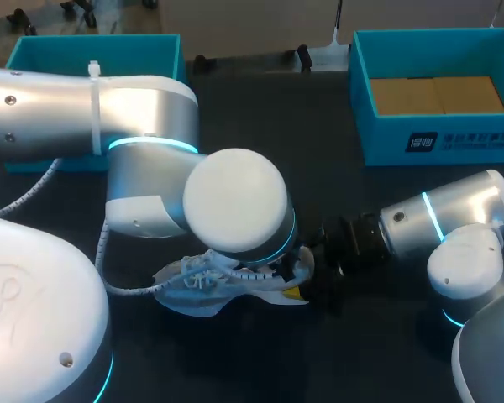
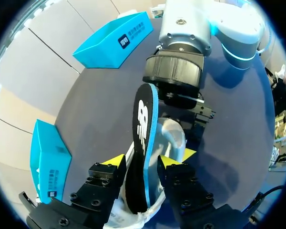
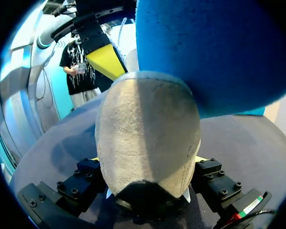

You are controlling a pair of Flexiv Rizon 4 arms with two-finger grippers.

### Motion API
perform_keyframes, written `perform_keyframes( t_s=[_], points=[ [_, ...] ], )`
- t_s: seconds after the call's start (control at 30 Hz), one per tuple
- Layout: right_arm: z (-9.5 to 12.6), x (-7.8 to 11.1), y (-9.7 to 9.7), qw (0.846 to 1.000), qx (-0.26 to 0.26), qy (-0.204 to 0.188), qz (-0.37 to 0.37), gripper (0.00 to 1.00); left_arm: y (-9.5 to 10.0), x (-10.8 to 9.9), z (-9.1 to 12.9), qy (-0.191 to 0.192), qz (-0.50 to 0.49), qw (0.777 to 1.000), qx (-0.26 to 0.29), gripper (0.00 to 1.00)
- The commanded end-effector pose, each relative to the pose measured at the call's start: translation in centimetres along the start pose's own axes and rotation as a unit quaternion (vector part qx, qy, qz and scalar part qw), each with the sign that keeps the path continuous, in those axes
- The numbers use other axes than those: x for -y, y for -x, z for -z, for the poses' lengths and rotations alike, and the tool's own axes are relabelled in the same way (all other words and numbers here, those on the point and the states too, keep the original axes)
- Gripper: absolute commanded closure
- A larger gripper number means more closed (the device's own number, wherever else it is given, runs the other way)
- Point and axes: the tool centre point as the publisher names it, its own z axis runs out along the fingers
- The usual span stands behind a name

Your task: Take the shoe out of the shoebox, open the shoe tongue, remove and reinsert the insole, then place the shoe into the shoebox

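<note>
The shoe (image 1: 203, 284) is out of the box (image 1: 378, 138); right fingers (image 3: 81, 181) clamp it, left fingers (image 2: 115, 161) pinch the insole (image 2: 144, 138). I'd say seating it and reboxing remain.

The left arm (image 1: 151, 159) hung over the shoe (image 1: 193, 284) and closed off access from above. The right gripper (image 3: 147, 164) clamped the heel and blocked that end. The insole (image 2: 144, 138) stood on edge in the shoe's mouth, pinched in the left gripper (image 2: 143, 162), and filled it. Bare table (image 1: 260, 117) lay open between the left box (image 1: 134, 52) and the right box (image 1: 441, 138). The right box was open at the top.
</note>
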Motion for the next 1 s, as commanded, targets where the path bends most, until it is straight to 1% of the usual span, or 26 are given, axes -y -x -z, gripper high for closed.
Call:
perform_keyframes(
  t_s=[0.03, 0.37, 0.57, 0.87, 0.9, 1.0],
  points=[
    [-0.1, -0.2, -0.1, 1.000, 0.000, -0.003, 0.000, 1.00, -0.8, 0.5, -1.0, 0.007, 0.000, 1.000, 0.008, 0.58],
    [-0.1, -0.2, -0.1, 1.000, 0.000, -0.003, 0.000, 1.00, -0.3, 0.6, -1.9, 0.013, 0.007, 1.000, 0.011, 0.64],
    [-0.1, -0.2, -0.1, 1.000, 0.000, -0.003, 0.000, 1.00, -0.1, 0.8, -2.3, 0.019, 0.008, 1.000, 0.011, 0.64],
    [-0.1, -0.2, -0.1, 1.000, 0.000, -0.003, 0.000, 1.00, -0.1, 0.7, -2.4, 0.011, 0.011, 1.000, 0.003, 0.64],
    [-0.1, -0.2, -0.1, 1.000, 0.000, -0.003, 0.000, 1.00, -0.1, 0.7, -2.5, 0.011, 0.011, 1.000, 0.003, 0.65],
    [-0.1, -0.2, -0.1, 1.000, 0.000, -0.003, 0.000, 1.00, 0.0, 0.7, -2.6, 0.008, 0.012, 1.000, 0.003, 0.75]
  ],
)
